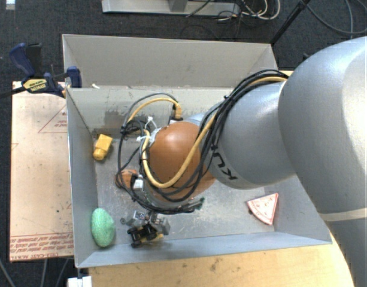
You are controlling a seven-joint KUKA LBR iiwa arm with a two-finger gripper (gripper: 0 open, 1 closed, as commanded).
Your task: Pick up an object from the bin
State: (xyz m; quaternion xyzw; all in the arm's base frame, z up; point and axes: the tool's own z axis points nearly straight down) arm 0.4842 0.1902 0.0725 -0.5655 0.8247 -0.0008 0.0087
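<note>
From my camera view the bin (81, 184) has plenty of bare floor along its right half and far side, though the arm (261, 136) covers much of the middle. The tightest spot is the near-left corner, where the tool (146, 231) hangs low, close to the near wall, with only a narrow strip of floor between it and that wall. Just left of the tool, apart from it, lies a green egg-shaped lump (103, 226), tucked against the foot of the left wall in that same corner. Its long axis runs from the far side toward the near wall, leaning a little, and its blunt end faces the near wall. I see nothing gripped in the tool, and I cannot tell whether it is released or clenched. A yellow block (102, 146) sits farther along the left wall, well apart from the tool. A pink triangular wedge (264, 208) lies near the near-right corner with open floor around it, its point aimed toward the bin's left side. Something orange (126, 178) shows partly from under the wrist, too hidden for me to identify. The arm reaches in from the right, crossing the bin toward the left wall, its orange cover (174, 157) over the bin's middle with cables (152, 100) looped across it, and the wrist bends down toward the near wall.
</note>
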